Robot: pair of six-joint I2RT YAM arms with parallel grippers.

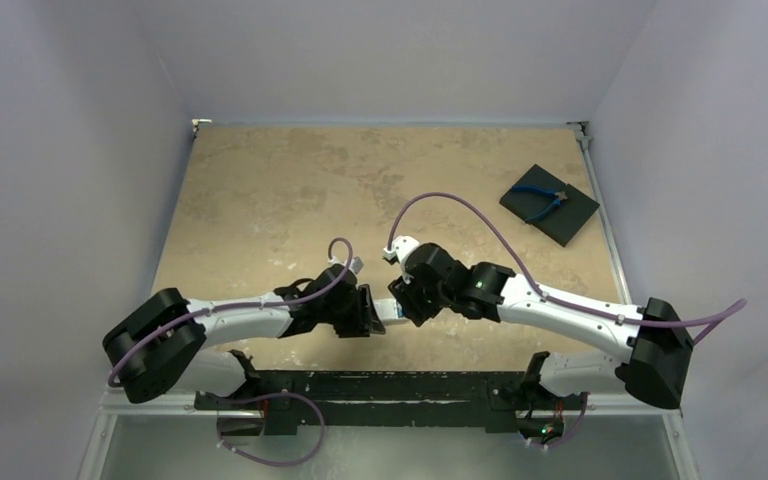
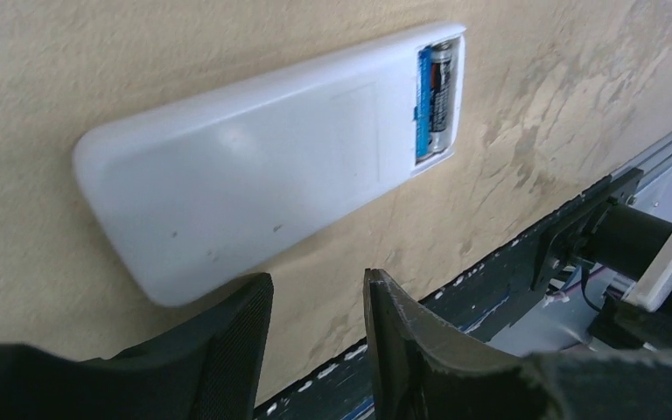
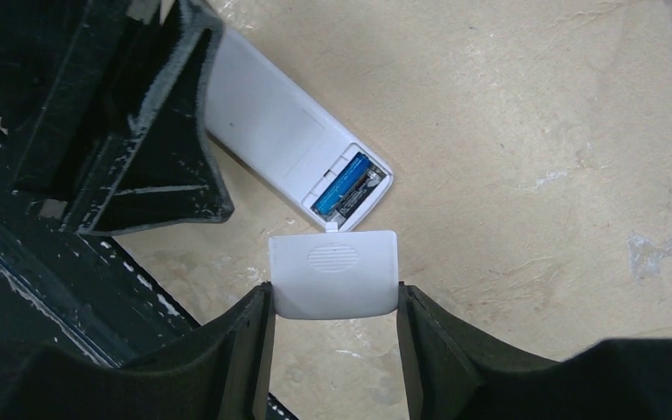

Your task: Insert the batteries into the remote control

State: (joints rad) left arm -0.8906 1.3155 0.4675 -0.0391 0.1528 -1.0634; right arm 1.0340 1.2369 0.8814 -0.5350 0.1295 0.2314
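Arms reached in from either side in the overhead view, the left arm [image 1: 240, 318] and the right arm [image 1: 560, 305] with their jaws almost tip to tip over the near part of the worktop [image 1: 290, 190]. A sliver of the remote control [image 1: 390, 311] showed between them. Well beyond the right jaws lay a black pad [image 1: 550, 205] with pliers [image 1: 540, 198] on it.

From the left wrist, the remote control lay back-up just ahead of the left jaws, which stood parted and empty, touching nothing. Its open compartment, at the end farthest from those jaws, held the blue battery [image 2: 423, 105] and the dark battery [image 2: 443, 87] side by side.

From the right wrist, the right jaws were clenched on the loose battery cover [image 3: 332, 276]. Its small tab sat close to the open end of the remote control; whether it touched could not be told. Both batteries looked seated.

Loading seemed done bar the cover. The main risk was the remote control itself: unheld, it could skid away from the right jaws when the cover was pushed on. A tilted cover could miss its slot or jam, and a battery sitting proud would block it. Held only by its edges, the cover might also twist in the grip.
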